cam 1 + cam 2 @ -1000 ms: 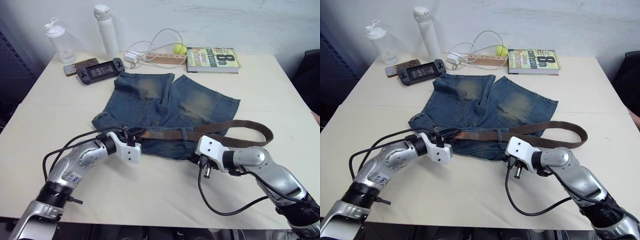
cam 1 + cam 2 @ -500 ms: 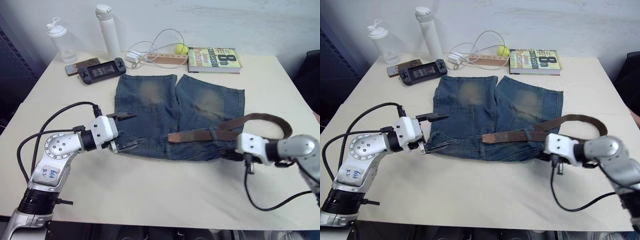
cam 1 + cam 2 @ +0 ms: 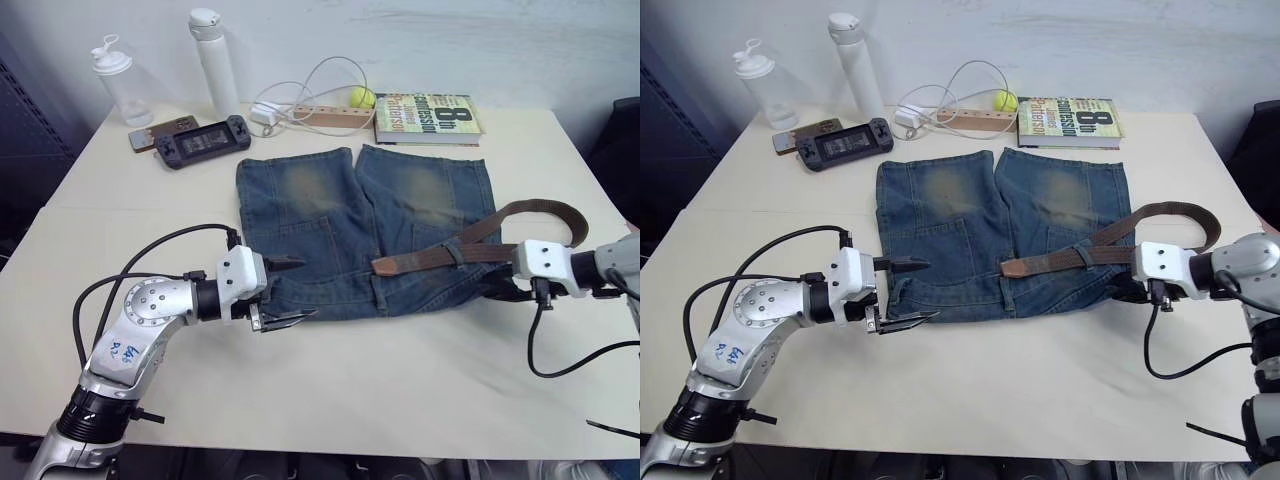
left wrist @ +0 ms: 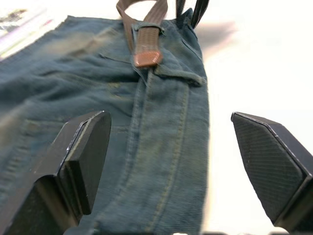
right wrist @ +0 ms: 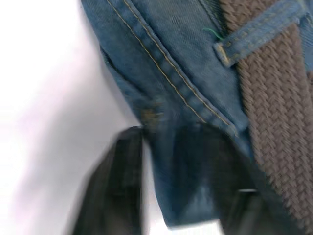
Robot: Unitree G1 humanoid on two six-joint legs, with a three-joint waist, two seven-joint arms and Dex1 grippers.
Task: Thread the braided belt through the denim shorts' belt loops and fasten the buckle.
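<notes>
The denim shorts (image 3: pixel 330 215) lie flat mid-table, waistband toward me. The braided belt (image 3: pixel 430 258) lies along the right half of the waistband, its tan tip (image 4: pixel 147 58) near the middle. It passes under a belt loop (image 5: pixel 257 30) and arcs back past the shorts' right side (image 3: pixel 565 215). I cannot make out the buckle. My left gripper (image 3: pixel 287 292) is open at the waistband's left corner, holding nothing. My right gripper (image 3: pixel 503 287) is opening at the waistband's right corner, with denim between its fingers (image 5: pixel 120 186).
Along the far edge stand a clear bottle (image 3: pixel 118 80) and a white bottle (image 3: pixel 213 60). Beside them lie a phone (image 3: pixel 150 133), a game console (image 3: pixel 205 140), a power strip with white cable (image 3: pixel 320 115), a yellow ball (image 3: pixel 360 97) and a book (image 3: pixel 425 118).
My right gripper has dragged the waistband corner to the right, spreading the shorts flat and carrying the belt along. My left gripper let go, opened, and now sits by the left corner.
</notes>
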